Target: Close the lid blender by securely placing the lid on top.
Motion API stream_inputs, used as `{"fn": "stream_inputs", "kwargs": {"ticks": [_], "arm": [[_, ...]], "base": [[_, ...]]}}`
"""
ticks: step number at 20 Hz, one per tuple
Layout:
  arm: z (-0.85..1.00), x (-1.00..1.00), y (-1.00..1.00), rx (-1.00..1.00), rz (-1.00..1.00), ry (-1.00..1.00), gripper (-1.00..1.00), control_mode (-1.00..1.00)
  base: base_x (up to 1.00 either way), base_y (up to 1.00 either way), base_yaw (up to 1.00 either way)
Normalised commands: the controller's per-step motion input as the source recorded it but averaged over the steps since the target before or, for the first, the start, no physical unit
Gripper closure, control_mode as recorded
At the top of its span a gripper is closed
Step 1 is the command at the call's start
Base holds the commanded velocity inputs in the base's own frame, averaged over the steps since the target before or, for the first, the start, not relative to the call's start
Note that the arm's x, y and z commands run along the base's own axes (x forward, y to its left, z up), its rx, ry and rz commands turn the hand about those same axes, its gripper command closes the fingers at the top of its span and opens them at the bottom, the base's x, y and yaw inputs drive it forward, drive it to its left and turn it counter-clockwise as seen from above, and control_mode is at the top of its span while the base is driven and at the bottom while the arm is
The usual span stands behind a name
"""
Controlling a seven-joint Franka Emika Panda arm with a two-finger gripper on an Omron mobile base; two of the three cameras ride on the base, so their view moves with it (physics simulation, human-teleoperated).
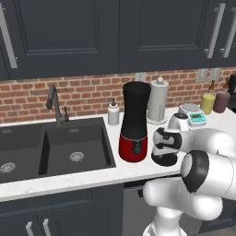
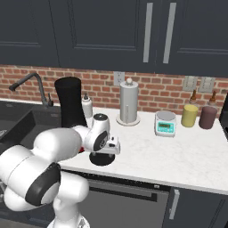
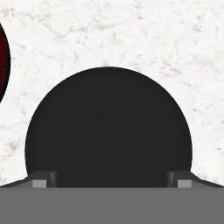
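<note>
The blender (image 1: 134, 122) stands on the white counter, a tall black jar on a glossy red base, and its jar top is uncovered. Right of it the lid (image 1: 164, 160), a flat round black disc, lies flat on the counter. My gripper (image 1: 164, 153) points straight down just above the lid. In the hand view the lid (image 3: 108, 127) sits centred, and my gripper (image 3: 111, 180) is open, with a dark fingertip (image 3: 44, 179) at each side of the disc's near edge. The blender's red base (image 3: 3, 65) shows at the left edge. From the right base view, the lid (image 2: 102, 159) lies below my hand.
A soap bottle (image 1: 113, 113) and a paper-towel roll (image 1: 158, 101) stand behind the blender by the brick wall. A dark sink (image 1: 69, 147) with a faucet (image 1: 55, 103) lies to the left. A kitchen scale (image 2: 165, 123) and two jars (image 2: 189, 115) stand to the right.
</note>
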Motion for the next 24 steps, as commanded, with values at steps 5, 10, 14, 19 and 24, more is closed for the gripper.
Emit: {"fn": "stream_inputs", "kwargs": {"ticks": [5, 10, 14, 19, 24], "arm": [[-0.21, 0.23, 0.00, 0.00, 0.00, 0.00, -1.00, -1.00], [-0.21, 0.23, 0.00, 0.00, 0.00, 0.00, -1.00, -1.00], [-0.35, 0.11, 0.00, 0.00, 0.00, 0.00, 1.00, -1.00], [-0.44, 0.00, 0.00, 0.00, 0.00, 0.00, 1.00, -1.00], [-0.19, -0.10, 0.00, 0.00, 0.00, 0.00, 1.00, -1.00]], "base": [[0.00, 0.00, 0.00], [0.00, 0.00, 0.00], [0.00, 0.00, 0.00], [0.00, 0.00, 0.00], [0.00, 0.00, 0.00]]}}
